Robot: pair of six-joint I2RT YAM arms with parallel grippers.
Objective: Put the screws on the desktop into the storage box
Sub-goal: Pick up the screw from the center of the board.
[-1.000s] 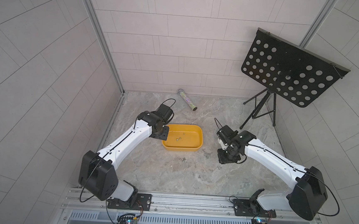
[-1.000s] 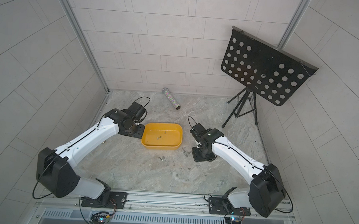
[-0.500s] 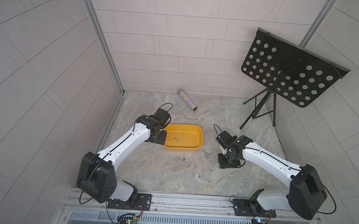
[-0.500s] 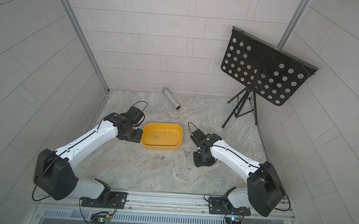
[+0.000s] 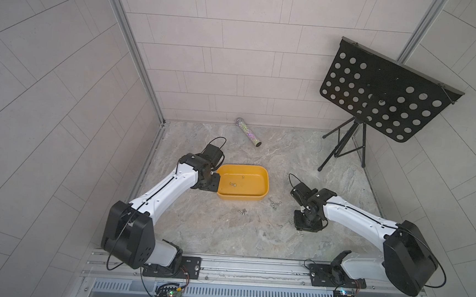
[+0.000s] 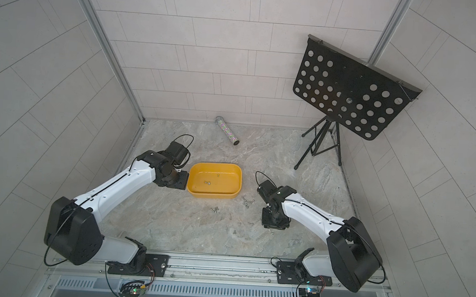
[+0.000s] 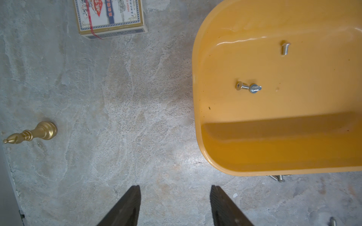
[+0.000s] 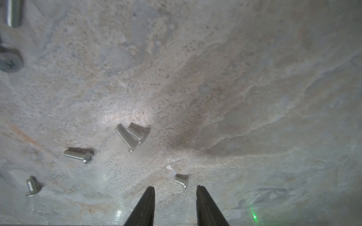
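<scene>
1. My right gripper (image 8: 175, 188) hangs low over the desktop (image 8: 225, 82), jaws apart and empty. A short screw (image 8: 181, 180) lies just ahead of the tips, nearer one finger.
2. I'd nudge forward until that screw sits centred between the jaws, then lower to the surface. I can't tell whether the tips touch it yet.
3. Close slowly, since it looks round and likely to skitter.
4. The storage box (image 5: 242, 196) sits well apart from this arm, with three screws (image 7: 247, 88) inside.
5. My left gripper (image 7: 175, 187) hovers beside the box, jaws apart, holding nothing.

Scattered screws (image 5: 273, 204) dot open desktop (image 5: 197, 223) beside storage box (image 5: 239, 196).
</scene>
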